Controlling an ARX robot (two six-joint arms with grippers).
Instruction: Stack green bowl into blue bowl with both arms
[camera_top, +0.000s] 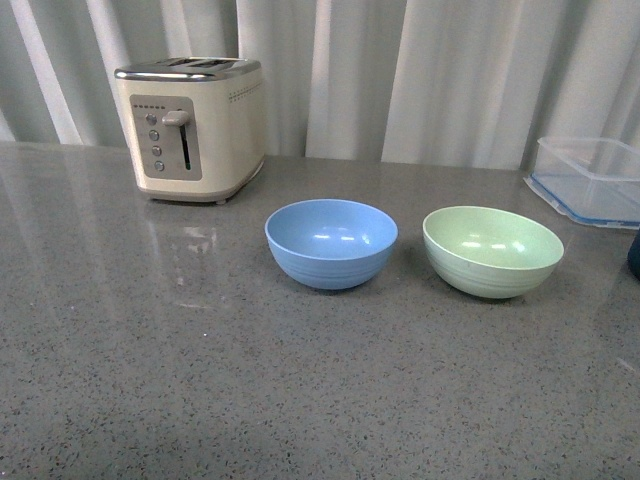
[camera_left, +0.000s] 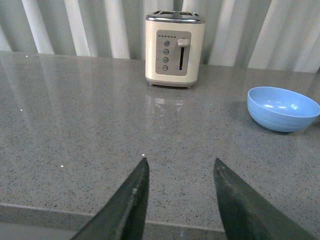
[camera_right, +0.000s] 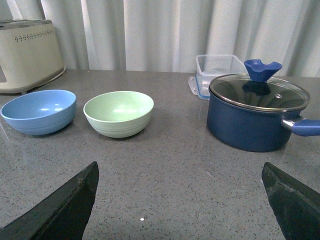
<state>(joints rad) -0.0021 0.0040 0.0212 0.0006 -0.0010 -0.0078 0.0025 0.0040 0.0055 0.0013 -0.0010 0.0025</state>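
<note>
The green bowl (camera_top: 492, 250) sits the right way up on the grey table (camera_top: 200, 390). The blue bowl (camera_top: 331, 243) sits to its left, also the right way up. They are near each other but do not touch.

A cream toaster (camera_top: 190, 128) stands behind the blue bowl, off to the left by the curtain. A clear box (camera_top: 590, 178) sits behind the green bowl, off to the right. A dark blue pot (camera_right: 255, 117) with a glass lid (camera_right: 257, 92) stands to the right of the green bowl, well apart from it.

My left gripper (camera_left: 181, 160) hangs low over the table, left of the blue bowl, and its jaws are apart. My right gripper (camera_right: 180, 166) faces both bowls and the pot, and its jaws are wide apart. I see only table between each pair.
</note>
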